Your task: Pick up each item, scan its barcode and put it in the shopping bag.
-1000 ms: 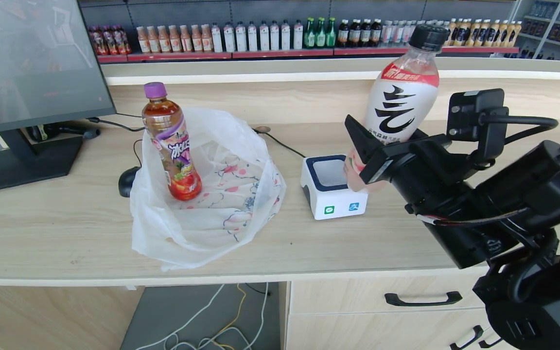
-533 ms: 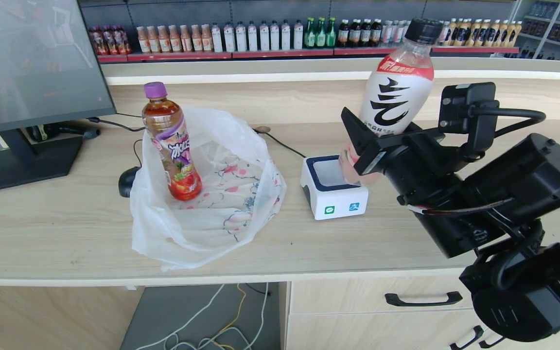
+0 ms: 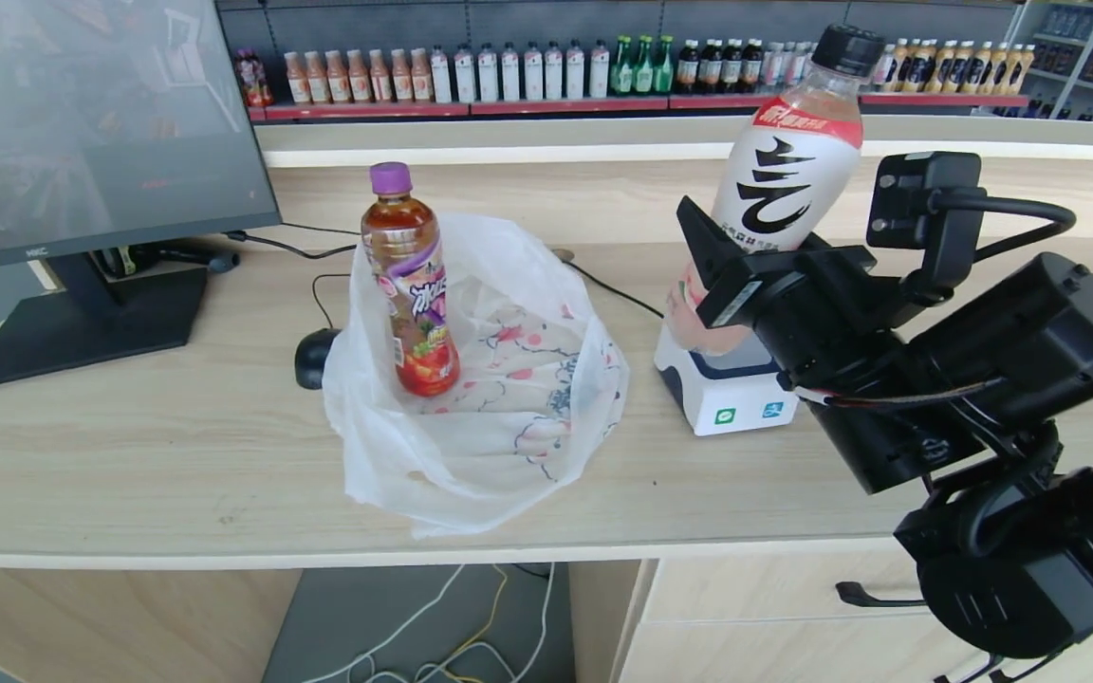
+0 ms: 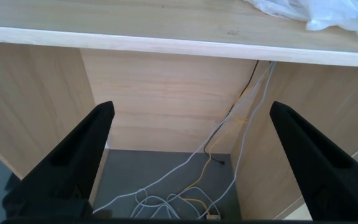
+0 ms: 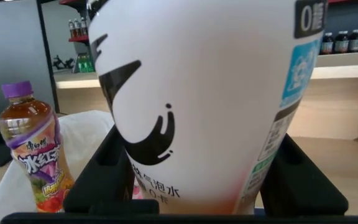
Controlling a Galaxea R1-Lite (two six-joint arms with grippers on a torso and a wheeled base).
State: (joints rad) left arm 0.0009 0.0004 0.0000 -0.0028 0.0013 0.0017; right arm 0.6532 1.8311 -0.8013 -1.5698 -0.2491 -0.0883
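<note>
Over the scanner (image 3: 734,406) | right jaws grasp white bottle (image 3: 787,180) | left jaws released

Bright, even light — faint reflections on the monitor (image 3: 101,114)

A long light wood-grain counter (image 3: 176,446) with a raised back ledge carries a dark flat monitor on a black stand (image 3: 82,133) and a black mouse (image 3: 312,356), behind it red-edged shelves of bottled drinks (image 3: 546,81) line a dark wall, and below it loose white and yellow cables (image 4: 160,204) trail onto grey floor (image 4: 129,171) beside pale black-handled drawers (image 3: 746,598).
</note>
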